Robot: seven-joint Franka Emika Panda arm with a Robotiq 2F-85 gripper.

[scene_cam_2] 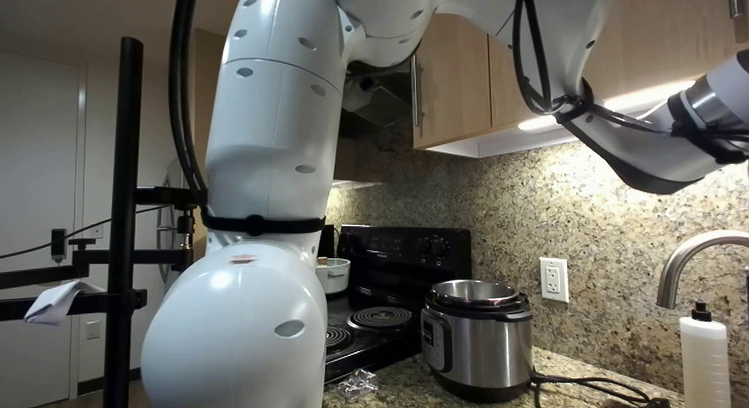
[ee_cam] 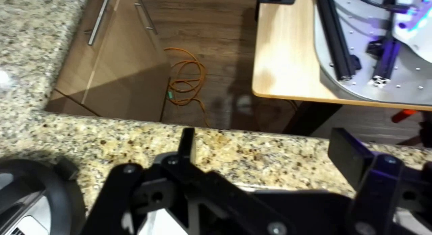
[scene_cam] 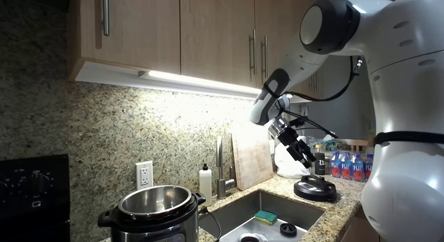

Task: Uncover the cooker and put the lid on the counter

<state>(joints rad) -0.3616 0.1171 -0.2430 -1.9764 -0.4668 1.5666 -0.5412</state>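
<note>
Room opens between the round steel cooker [scene_cam_2: 480,345] and round black domed lid [scene_cam: 315,190]; wallward, a curved silver faucet [scene_cam: 220,165] obstructs.

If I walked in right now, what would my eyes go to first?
Probably the big white robot arm, filling much of both exterior views in front of the wooden cupboards. Then the shiny cooker, standing uncovered on the granite counter beside the black stove. Its black lid lies on the counter beside the sink, near a row of blue-capped bottles.
</note>
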